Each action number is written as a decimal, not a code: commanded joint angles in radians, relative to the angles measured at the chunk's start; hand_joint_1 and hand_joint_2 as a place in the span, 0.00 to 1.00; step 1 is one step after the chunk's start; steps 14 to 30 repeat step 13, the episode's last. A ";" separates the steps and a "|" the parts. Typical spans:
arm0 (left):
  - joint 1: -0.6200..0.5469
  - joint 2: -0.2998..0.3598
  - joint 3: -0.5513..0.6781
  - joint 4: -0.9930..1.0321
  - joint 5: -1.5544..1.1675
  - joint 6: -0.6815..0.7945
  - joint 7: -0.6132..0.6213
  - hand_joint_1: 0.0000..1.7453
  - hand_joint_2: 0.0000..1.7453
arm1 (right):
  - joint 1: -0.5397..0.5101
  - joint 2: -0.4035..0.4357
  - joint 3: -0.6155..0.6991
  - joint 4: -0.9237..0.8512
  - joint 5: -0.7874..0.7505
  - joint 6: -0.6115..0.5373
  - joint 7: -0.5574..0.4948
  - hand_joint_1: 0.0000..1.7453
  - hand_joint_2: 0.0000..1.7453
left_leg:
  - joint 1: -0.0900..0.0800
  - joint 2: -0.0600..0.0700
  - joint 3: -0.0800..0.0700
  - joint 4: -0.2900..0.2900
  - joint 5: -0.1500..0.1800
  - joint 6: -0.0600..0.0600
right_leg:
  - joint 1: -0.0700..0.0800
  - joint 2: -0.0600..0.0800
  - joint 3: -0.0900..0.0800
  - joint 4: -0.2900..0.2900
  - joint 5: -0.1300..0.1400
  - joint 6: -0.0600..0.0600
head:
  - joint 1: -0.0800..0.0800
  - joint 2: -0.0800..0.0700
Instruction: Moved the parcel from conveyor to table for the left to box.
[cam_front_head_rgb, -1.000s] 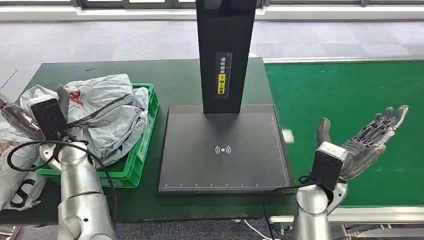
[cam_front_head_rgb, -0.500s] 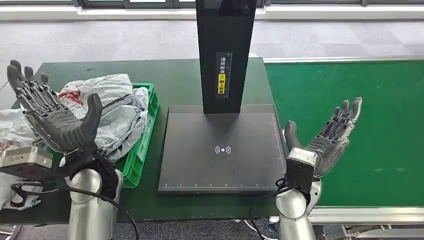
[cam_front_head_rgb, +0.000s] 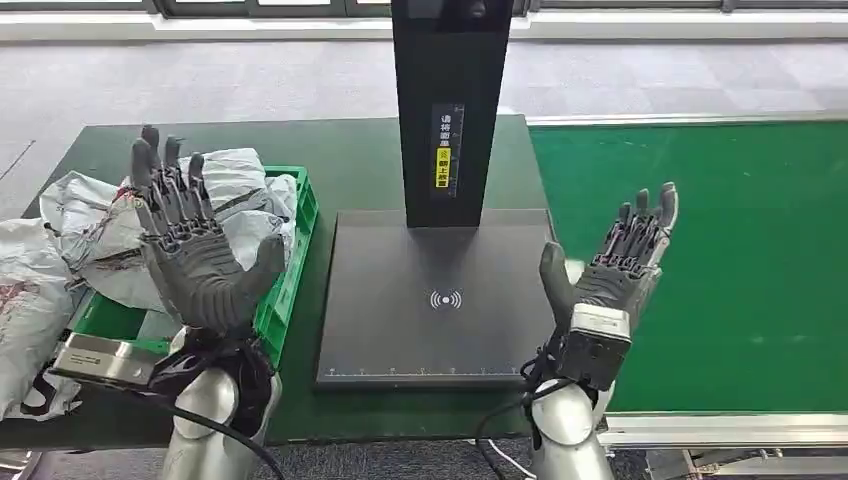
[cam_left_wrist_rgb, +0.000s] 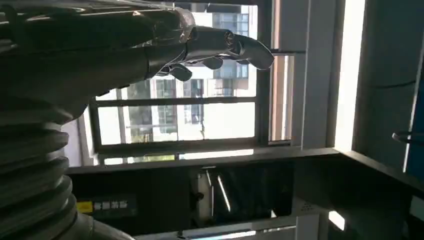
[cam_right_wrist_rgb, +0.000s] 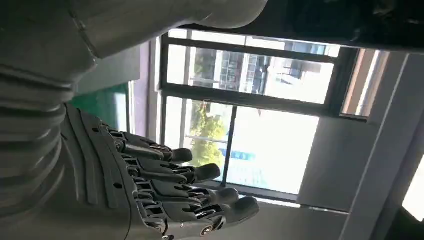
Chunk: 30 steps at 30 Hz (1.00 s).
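Hands are both raised, palms up, fingers spread and empty: left hand (cam_front_head_rgb: 200, 255), right hand (cam_front_head_rgb: 610, 270). Grey crumpled plastic parcels (cam_front_head_rgb: 225, 200) lie in the green plastic crate (cam_front_head_rgb: 290, 270) at nine o'clock. Judged best: reach to three o'clock over the green conveyor belt (cam_front_head_rgb: 720, 230), fingers kept apart.

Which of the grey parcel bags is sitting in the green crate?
The crumpled grey bag with red print behind the left hand lies in the green crate. The other bag lies outside it at the table's left edge.
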<state>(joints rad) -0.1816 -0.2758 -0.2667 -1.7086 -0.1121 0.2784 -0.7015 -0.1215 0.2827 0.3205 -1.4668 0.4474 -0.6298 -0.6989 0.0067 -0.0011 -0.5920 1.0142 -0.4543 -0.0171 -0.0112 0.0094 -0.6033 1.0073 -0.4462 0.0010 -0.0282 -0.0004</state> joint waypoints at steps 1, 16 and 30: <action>0.027 0.006 -0.034 0.101 0.030 -0.032 0.003 0.00 1.00 | -0.001 0.015 0.079 0.061 -0.027 -0.048 0.001 0.00 1.00 | 0.000 0.000 0.003 -0.002 0.000 0.000 | 0.000 0.000 0.002 -0.002 0.000 0.000 | 0.000 0.000; 0.029 -0.005 -0.006 0.204 0.017 0.016 0.003 0.00 1.00 | 0.020 0.066 0.040 0.093 0.030 -0.068 0.001 0.00 1.00 | 0.000 0.000 0.004 -0.003 0.000 0.000 | 0.000 -0.001 0.004 -0.002 0.000 0.000 | 0.000 0.000; 0.029 -0.005 -0.006 0.204 0.017 0.016 0.003 0.00 1.00 | 0.020 0.066 0.040 0.093 0.030 -0.068 0.001 0.00 1.00 | 0.000 0.000 0.004 -0.003 0.000 0.000 | 0.000 -0.001 0.004 -0.002 0.000 0.000 | 0.000 0.000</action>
